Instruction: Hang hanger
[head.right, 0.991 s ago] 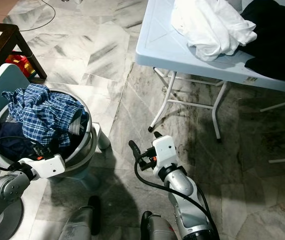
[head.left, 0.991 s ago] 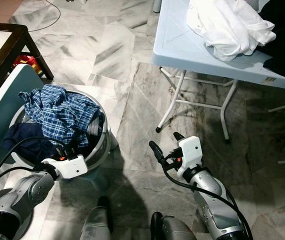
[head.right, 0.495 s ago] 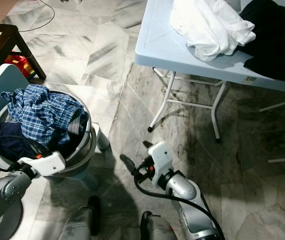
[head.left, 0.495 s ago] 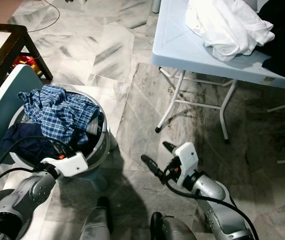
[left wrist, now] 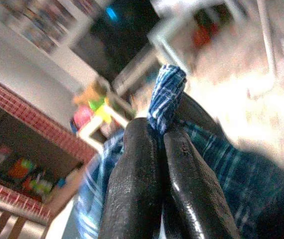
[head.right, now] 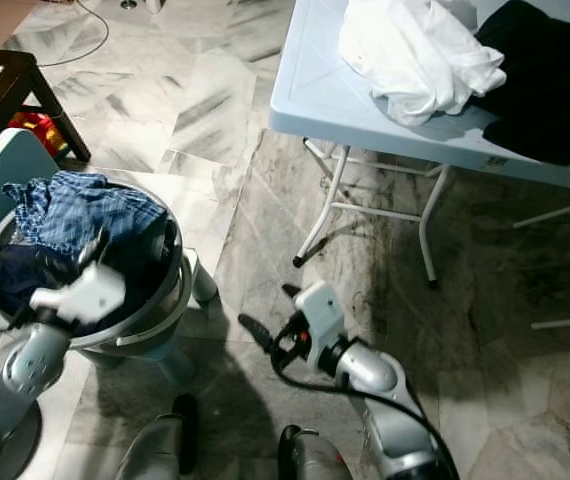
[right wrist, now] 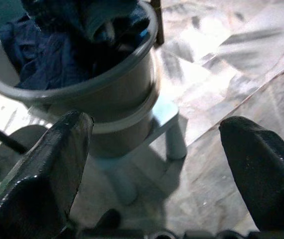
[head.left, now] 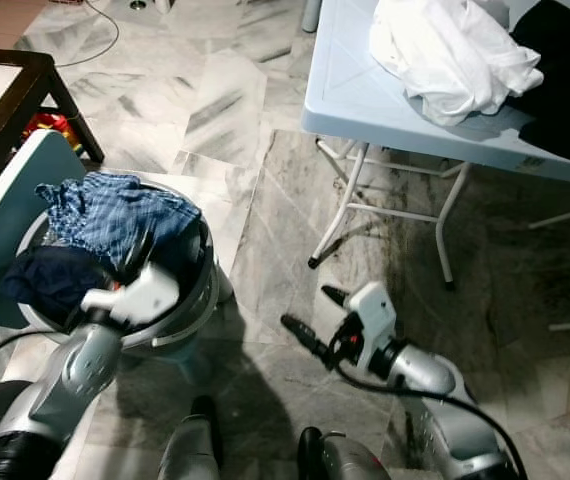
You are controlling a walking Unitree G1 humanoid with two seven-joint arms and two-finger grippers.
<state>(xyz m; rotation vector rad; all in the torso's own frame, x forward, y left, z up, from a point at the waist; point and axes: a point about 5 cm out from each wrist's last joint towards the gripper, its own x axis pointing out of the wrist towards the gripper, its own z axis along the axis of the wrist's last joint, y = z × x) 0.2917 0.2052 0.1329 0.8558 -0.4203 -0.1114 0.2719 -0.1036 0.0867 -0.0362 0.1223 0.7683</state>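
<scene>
A grey laundry basket (head.left: 201,300) on a small white stool holds a blue plaid shirt (head.left: 115,215) and a dark navy garment (head.left: 43,278). My left gripper (left wrist: 159,130) is over the basket's near side, blurred in the eye views. In the left wrist view its fingers are pressed together with a fold of the plaid shirt (left wrist: 167,94) at their tips. My right gripper (head.left: 315,315) hangs low above the marble floor, right of the basket, open and holding nothing. The right wrist view looks between its fingers (right wrist: 47,164) at the basket (right wrist: 97,89).
A pale blue folding table (head.left: 365,90) at the back right carries a white garment (head.left: 455,50) and a black one (head.left: 565,70); its white legs (head.left: 340,210) stand close beyond my right gripper. A dark wooden table (head.left: 25,70) and a pale teal panel (head.left: 5,200) are on the left.
My left arm has lifted up over the basket's near rim and the plaid shirt has shifted with it. My right gripper has moved a little sideways and turned toward the basket.
</scene>
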